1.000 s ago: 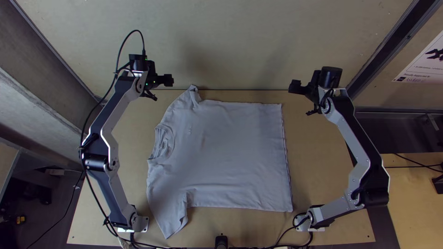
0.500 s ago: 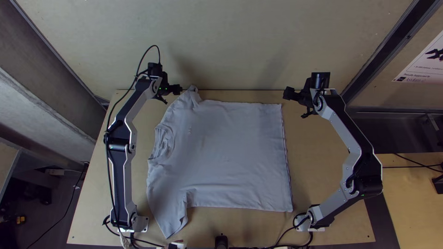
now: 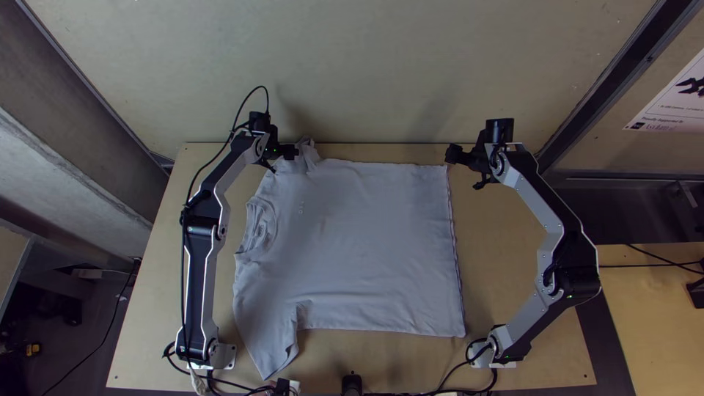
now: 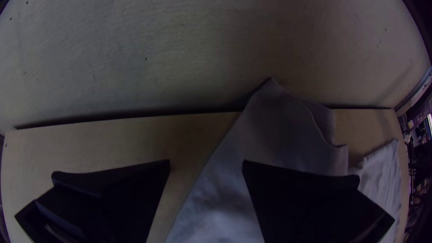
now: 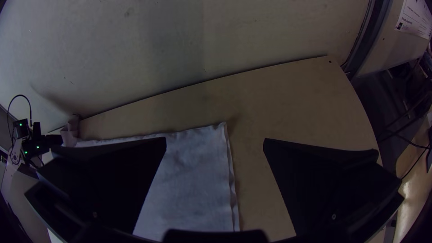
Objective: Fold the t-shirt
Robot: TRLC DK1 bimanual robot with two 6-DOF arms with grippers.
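Top view: the t-shirt (image 3: 359,242) lies spread, a sleeve (image 3: 309,155) at the worktop (image 3: 396,152)'s far edge. Left wrist view: left gripper (image 4: 206,163), jaws spread, off-centre, may bunch it. Right wrist view: right gripper (image 5: 215,140), jaws spread, may miss the hem (image 5: 231,175), closing too high.

Note the light wooden worktop (image 3: 499,257), with a pale panel (image 3: 411,66) beyond the far edge. Locate the dark metal post (image 3: 620,70) at the panel's right side and, further right, the white printed sheet (image 3: 671,99). Identify a second wooden surface (image 3: 645,301) at far right, crossed by black cables (image 3: 649,254). At lower left, find a small yellow object (image 3: 32,349).
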